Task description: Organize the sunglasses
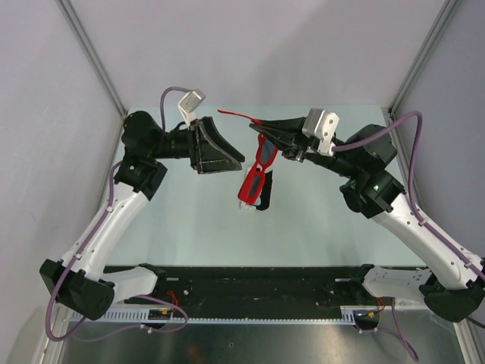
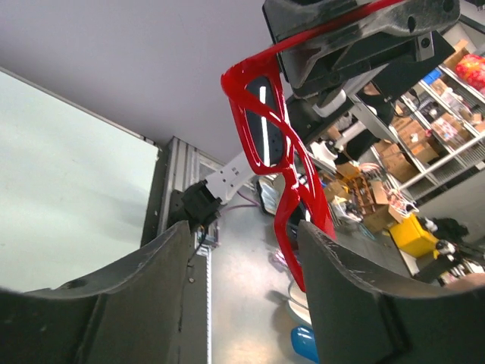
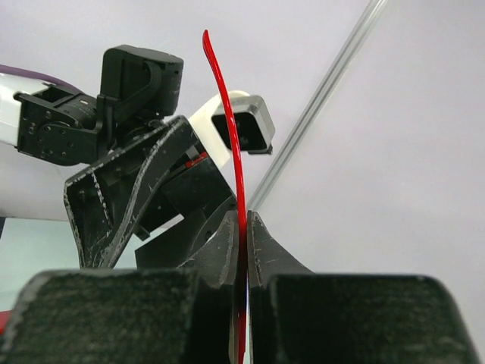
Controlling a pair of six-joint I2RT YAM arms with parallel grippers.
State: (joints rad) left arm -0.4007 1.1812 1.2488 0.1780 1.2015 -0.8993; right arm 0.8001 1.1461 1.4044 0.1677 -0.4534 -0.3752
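**Top external view.** The sunglasses [image 1: 255,173] hang in the air at frame centre, above the pale table [image 1: 189,220]. The lenses are turned towards the camera and are easy to make out. The long axis of the front runs almost vertically in the frame, leaning from upper right to lower left. One temple arm [image 1: 233,114] points to the upper left. The right gripper [image 1: 274,133] is pinched on the upper end of the glasses, and its black fingers hide the exact grip point. The left gripper [image 1: 221,155], just left of the glasses, stands spread. Contact cannot be judged here.

**Left wrist view.** The red frame with a dark lens crosses the centre, upper left to lower right. Its lower end drops between the spread fingers [image 2: 151,280], near the right-hand one, which covers the tip. Touching or apart cannot be told. The right gripper sits at the top and is cut off by the frame edge.

**Right wrist view.** The two pads are closed on the thin temple arm, which is seen on edge and rises toward the top, left of centre. The rest of the glasses is hidden below the fingers. The left gripper shows partly at middle left.
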